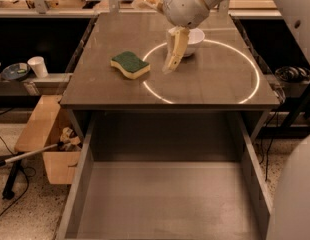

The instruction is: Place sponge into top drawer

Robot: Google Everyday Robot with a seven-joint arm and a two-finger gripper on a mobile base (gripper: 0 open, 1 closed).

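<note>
It looked like a robotics lab, not a home: a bare grey test table marked with a glowing ring, cluttered workbenches behind, cables trailing to a speckled floor, an open cardboard box, a paper cup on a side shelf. The robot's gripper hung over the tabletop beside a white bowl.

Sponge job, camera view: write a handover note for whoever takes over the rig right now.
Gripper: hangs over the table, between the sponge and the white bowl, not touching the sponge.
Sponge: flat on the table, green side up.
Top drawer: pulled open below the table's front edge, no sponge in it.
Done: drawer open.
Left: grasp the sponge, carry it to the drawer, release.
</note>
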